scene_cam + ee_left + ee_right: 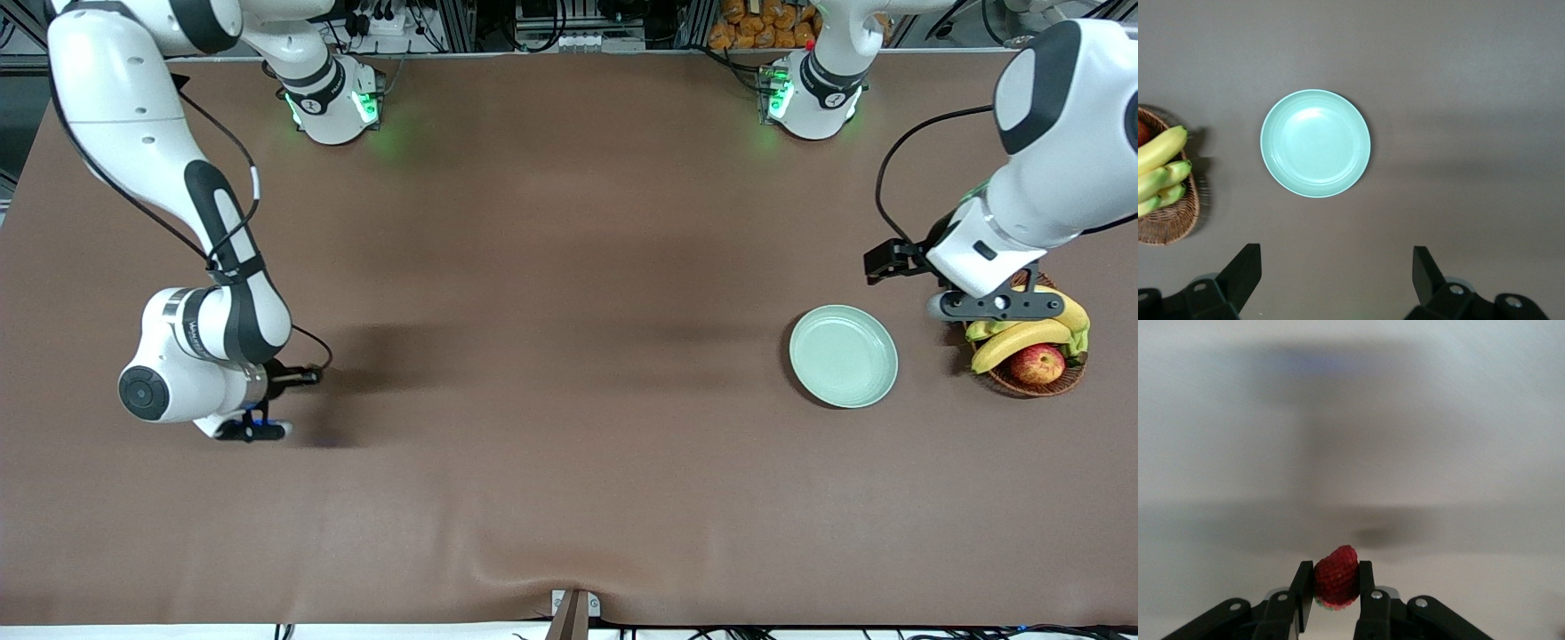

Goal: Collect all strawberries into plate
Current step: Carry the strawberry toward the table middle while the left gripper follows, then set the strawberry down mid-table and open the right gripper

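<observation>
**Red berry in the right gripper, plate bare**

Red strawberry [1336,577] sits pinched between the two fingers of the right gripper [1333,593], jaws closed tight on its sides, green top pointing down toward the wrist. In the front view the right gripper [258,425] hangs low over the brown tablecloth [551,373] at the right arm's end of the table, well apart from the plate [844,356].

Plate lies flat near the left arm's end, just beside the wicker basket [1036,378] holding bananas [1022,336] and an apple [1037,364]. Nothing is on the plate in either view of it.

Left gripper [1335,270] hovers above the basket's edge, jaws wide apart and empty; the arm is moving.

Progress, as judged: no strawberry delivered yet. One is in hand and needs carrying across the table to the plate. No other strawberries are visible anywhere
</observation>
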Motion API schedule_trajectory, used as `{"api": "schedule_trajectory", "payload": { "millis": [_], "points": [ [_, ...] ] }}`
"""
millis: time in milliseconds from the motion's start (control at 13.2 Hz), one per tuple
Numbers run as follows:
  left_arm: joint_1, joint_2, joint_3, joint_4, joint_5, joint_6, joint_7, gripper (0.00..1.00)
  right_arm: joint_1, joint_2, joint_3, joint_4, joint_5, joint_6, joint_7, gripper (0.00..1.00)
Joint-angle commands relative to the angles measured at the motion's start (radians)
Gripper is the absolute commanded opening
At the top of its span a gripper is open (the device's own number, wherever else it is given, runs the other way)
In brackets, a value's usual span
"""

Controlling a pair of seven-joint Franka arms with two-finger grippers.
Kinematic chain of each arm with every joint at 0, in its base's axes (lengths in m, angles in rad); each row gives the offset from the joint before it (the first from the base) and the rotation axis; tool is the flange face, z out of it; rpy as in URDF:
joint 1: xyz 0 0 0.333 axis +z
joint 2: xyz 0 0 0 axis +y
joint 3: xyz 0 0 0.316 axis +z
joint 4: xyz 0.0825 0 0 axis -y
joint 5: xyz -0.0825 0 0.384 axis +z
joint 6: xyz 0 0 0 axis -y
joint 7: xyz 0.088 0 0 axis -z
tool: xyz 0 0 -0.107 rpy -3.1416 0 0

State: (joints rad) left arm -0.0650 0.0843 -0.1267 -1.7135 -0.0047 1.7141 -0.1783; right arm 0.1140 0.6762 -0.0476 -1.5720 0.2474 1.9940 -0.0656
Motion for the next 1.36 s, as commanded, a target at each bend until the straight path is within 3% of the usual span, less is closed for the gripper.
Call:
{"api": "schedule_trajectory", "payload": {
  "millis": [0, 152, 303, 531, 758, 834, 910, 986, 1061, 1213, 1289],
  "points": [
    [-0.002, 0.008, -0.040, -0.009, -0.012, 0.038, -0.094, 1.00, 0.106, -0.014, -0.008, 0.038, 0.213, -0.018, 0.085, 0.00],
    [-0.002, 0.025, -0.077, -0.014, -0.012, 0.073, -0.153, 1.00, 0.215, -0.007, -0.008, 0.035, 0.392, -0.020, 0.185, 0.00],
    [-0.004, 0.041, -0.100, -0.034, -0.012, 0.103, -0.188, 1.00, 0.338, 0.005, -0.009, 0.035, 0.447, 0.005, 0.187, 0.00],
    [0.001, 0.041, -0.142, -0.138, -0.012, 0.214, -0.233, 1.00, 0.465, 0.060, -0.008, 0.033, 0.545, 0.158, 0.188, 0.00],
    [-0.016, 0.074, -0.180, -0.170, -0.014, 0.248, -0.338, 1.00, 0.539, 0.121, -0.008, 0.033, 0.619, 0.273, 0.187, 0.00],
    [-0.034, 0.092, -0.186, -0.169, -0.014, 0.255, -0.377, 1.00, 0.547, 0.128, -0.008, 0.033, 0.621, 0.275, 0.182, 0.08],
    [-0.054, 0.115, -0.188, -0.169, -0.014, 0.265, -0.419, 1.00, 0.547, 0.131, -0.008, 0.033, 0.621, 0.276, 0.179, 0.29],
    [-0.076, 0.135, -0.188, -0.167, -0.014, 0.272, -0.462, 1.00, 0.547, 0.131, -0.008, 0.032, 0.619, 0.275, 0.182, 0.58],
    [-0.097, 0.152, -0.188, -0.164, -0.014, 0.285, -0.507, 1.00, 0.536, 0.129, -0.009, 0.029, 0.618, 0.269, 0.179, 0.74],
    [-0.139, 0.176, -0.188, -0.149, -0.018, 0.315, -0.576, 1.00, 0.501, 0.114, -0.011, 0.029, 0.618, 0.258, 0.181, 0.90],
    [-0.163, 0.196, -0.188, -0.123, -0.018, 0.328, -0.602, 1.00, 0.483, 0.099, -0.014, 0.030, 0.616, 0.218, 0.181, 0.92]
  ]
}}
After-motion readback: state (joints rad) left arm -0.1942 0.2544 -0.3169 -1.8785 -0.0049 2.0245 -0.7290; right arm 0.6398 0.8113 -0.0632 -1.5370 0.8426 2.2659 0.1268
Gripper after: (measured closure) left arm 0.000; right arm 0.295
